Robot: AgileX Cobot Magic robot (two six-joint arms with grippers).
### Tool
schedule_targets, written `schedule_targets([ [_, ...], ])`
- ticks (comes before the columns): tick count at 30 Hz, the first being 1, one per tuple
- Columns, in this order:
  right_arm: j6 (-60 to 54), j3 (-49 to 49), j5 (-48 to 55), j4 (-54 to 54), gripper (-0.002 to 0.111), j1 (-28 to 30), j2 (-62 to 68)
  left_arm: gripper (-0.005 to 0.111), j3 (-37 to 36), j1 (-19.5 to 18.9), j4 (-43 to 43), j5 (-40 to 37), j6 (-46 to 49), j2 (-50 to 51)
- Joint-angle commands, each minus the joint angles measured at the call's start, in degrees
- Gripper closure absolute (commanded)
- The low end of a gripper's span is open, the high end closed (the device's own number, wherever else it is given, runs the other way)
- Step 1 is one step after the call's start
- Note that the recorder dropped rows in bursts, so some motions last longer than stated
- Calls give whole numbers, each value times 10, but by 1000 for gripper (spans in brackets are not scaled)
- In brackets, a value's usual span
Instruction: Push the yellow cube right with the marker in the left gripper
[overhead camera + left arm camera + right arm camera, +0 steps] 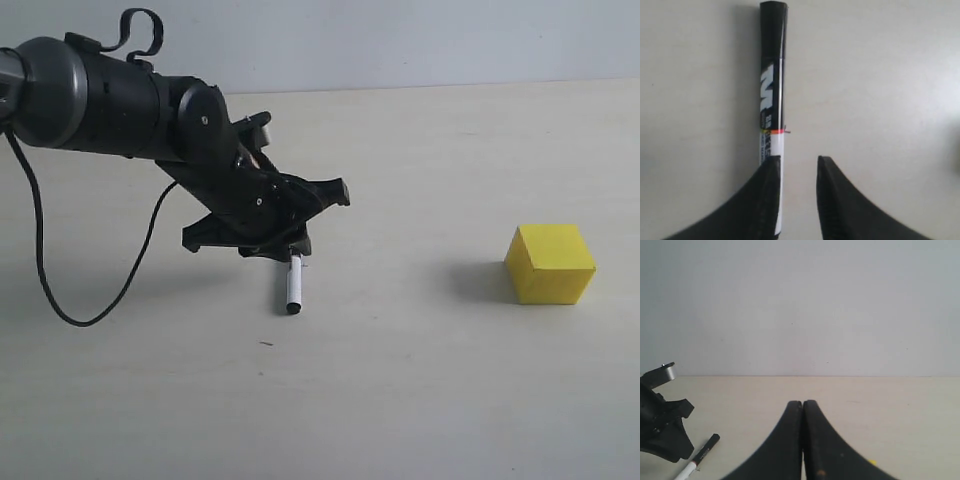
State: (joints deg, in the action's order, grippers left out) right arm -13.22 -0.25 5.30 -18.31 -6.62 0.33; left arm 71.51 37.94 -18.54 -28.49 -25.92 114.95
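Observation:
The marker (294, 283) lies flat on the table, its black end toward the near edge. My left gripper (285, 245) hangs right over the marker's far end. In the left wrist view the marker (772, 100) runs along one finger and passes under its tip; bare table shows between the two fingers of the left gripper (797, 162), which is open. The yellow cube (550, 263) stands far to the right, apart from both. My right gripper (803, 403) is shut on nothing; it does not show in the exterior view.
The pale table (400, 400) stretches bare between marker and cube. A black cable (60, 300) loops down from the left arm onto the table at the left. A plain wall (400, 40) closes the far edge.

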Motion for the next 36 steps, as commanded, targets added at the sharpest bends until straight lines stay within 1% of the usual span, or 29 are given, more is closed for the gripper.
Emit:
schedule_targets([
  [1,-1,3,-3,3,108,-1,-3,79,-2,-1,-1,-17,17,-14],
  [7,-1,3,-3,3,108,-1,-3,79,-2,-1,5,-27,21,-20],
  [9,-1,3,-3,3,108,-1,-3,81,-2,-1,5,-32,45,-32],
  [10,-1,3,-3,3,108,-1,-3,84,-2,-1,6,-36,61,-38],
  [11,-1,3,-3,3,108,-1,-3,90,-2,-1,8,-43,84,-48],
  [13,-1,3,-3,3,108,-1,-3,107,-2,-1,21,-50,118,-73],
  [17,-1,3,-3,3,108,-1,-3,107,-4,1,53,-74,144,-133],
  [21,-1,3,-3,3,108,-1,-3,107,-32,27,71,-52,156,-215],
  [25,-1,3,-3,3,108,-1,-3,107,-103,67,91,5,157,-321],
  [31,-1,3,-3,3,108,-1,-3,107,-269,142,96,127,152,-492],
  [34,-1,3,-3,3,108,-1,-3,107,-361,163,96,157,152,-566],
  [36,-1,3,-3,3,108,-1,-3,107,-418,168,96,180,152,-620],
])
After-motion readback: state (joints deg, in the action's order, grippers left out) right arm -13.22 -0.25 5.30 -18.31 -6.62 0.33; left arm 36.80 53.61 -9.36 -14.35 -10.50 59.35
